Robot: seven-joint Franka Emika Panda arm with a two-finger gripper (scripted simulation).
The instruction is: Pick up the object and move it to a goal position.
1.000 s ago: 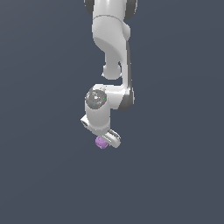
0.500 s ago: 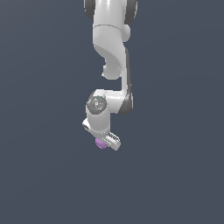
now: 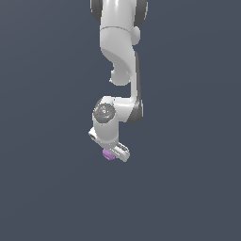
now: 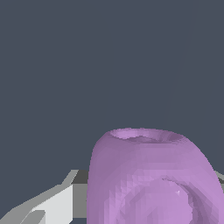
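The object [image 3: 108,154] is a small light-purple lumpy piece, held at the tip of my white gripper [image 3: 113,153] in the exterior view. It peeks out on the exterior view's left side of the fingers. In the wrist view the object [image 4: 151,179] fills the near part of the picture, rounded, with a round dimple on its near face. One white and grey finger [image 4: 52,203] shows pressed against its side; the other finger is almost hidden behind it. My gripper is shut on the object. No goal marker is visible.
The white arm [image 3: 120,56] hangs down from the top of the exterior view. Behind it lies a plain dark grey-blue background with no other things in sight.
The arm has lowered the wrist slightly, and the held object has stayed at almost the same spot. The gripper has closed on the object.
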